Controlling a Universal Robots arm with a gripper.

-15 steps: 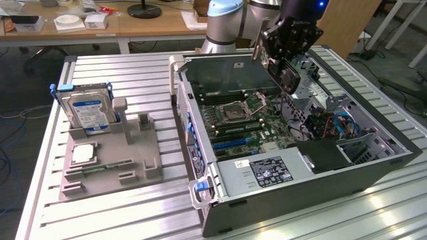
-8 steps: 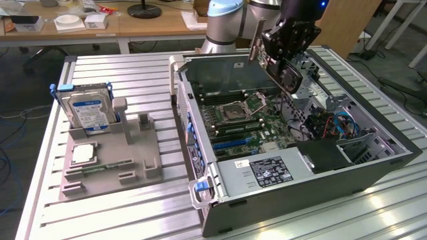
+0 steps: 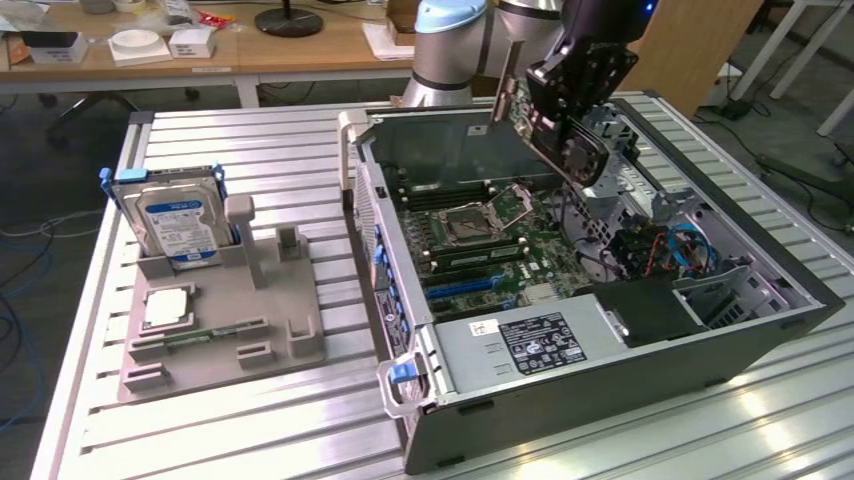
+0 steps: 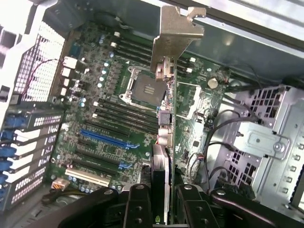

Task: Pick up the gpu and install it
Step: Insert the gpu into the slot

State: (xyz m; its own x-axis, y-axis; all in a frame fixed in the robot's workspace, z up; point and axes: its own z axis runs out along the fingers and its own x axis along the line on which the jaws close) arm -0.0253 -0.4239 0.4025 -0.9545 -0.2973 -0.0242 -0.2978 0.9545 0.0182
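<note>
The gpu (image 3: pixel 554 135) (image 4: pixel 173 35) hangs tilted, edge-on, above the motherboard (image 4: pixel 109 123).

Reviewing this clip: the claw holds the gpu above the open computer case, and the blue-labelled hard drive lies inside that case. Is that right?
Not quite. The hard drive stands upright in the gray holder outside the computer case, on the exterior view's left, as the exterior view shows. The rest is right: the claw holds the gpu above the open case.

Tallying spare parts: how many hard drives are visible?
1: the hard drive stands upright in the grey holder at the exterior view's left; bays in the computer case may hide more.
</note>
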